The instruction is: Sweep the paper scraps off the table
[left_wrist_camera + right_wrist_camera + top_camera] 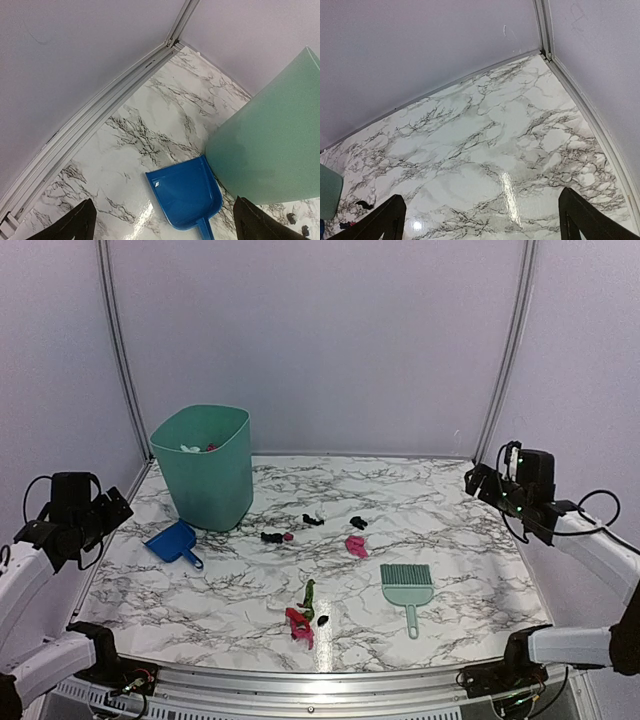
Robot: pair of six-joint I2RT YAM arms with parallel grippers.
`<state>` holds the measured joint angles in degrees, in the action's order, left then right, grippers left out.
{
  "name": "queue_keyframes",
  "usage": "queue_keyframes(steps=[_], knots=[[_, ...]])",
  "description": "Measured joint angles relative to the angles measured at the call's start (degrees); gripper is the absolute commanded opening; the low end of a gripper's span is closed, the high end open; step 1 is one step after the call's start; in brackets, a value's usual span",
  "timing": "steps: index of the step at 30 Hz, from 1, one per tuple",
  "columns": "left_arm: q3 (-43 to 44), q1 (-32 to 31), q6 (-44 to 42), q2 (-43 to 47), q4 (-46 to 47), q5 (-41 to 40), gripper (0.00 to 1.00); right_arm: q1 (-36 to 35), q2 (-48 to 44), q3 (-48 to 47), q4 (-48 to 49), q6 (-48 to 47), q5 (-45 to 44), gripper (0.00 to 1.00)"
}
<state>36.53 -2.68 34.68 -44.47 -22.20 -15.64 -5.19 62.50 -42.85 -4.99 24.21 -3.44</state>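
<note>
My left gripper (pixel 112 508) hangs in the air over the left edge of the table (pixel 200 590), holding nothing. Its two fingers are spread wide: in the left wrist view the dark fingertips (pixel 75 225) sit at the bottom corners of the picture, and the blue dustpan (pixel 185 192) lies flat on the marble between them. The dustpan's handle points toward the near side. One far corner comes right up against the mint-green bin (pixel 270 150), though I cannot tell whether the two touch. My right gripper (pixel 480 480) hangs over the far right side of the table, also empty and with its fingers parted. Its wrist camera looks across bare marble toward the far right corner, with a sliver of the bin at the left edge. The paper scraps (pixel 356 546) lie scattered across the middle of the table, well apart from both grippers. There is a black bit with a small pink one just beside it, two more black bits a little farther back, and a larger pink crumple to their right. Nearer to me lie a green strip, a red-pink wad and a tiny black piece. The mint-green hand brush (pixel 407 585) lies flat to the right of that near group, bristles toward the far side and handle toward me. A few white and red bits show inside the bin's rim.
</note>
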Motion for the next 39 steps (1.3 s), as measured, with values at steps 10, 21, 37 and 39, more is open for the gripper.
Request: queue_keyframes(steps=[10,21,37,39], knots=[[-1.2,-1.0,4.2,4.4,-3.8,2.7,0.99,1.7,-10.6,5.2,-5.2,12.3,6.6,0.99],[2.2,-6.1,3.6,-5.0,-11.7,11.3,0.97,-9.9,-2.0,-1.8,-28.2,10.3,5.4,0.93],[5.8,-31.7,5.4,-14.8,-16.6,5.8,0.95,-47.3,9.4,-4.5,-44.7,29.0,-4.8,0.77],[5.8,-34.0,5.5,-15.6,-16.7,5.2,0.94,-49.7,11.3,-4.5,-45.0,30.9,-4.9,0.73]])
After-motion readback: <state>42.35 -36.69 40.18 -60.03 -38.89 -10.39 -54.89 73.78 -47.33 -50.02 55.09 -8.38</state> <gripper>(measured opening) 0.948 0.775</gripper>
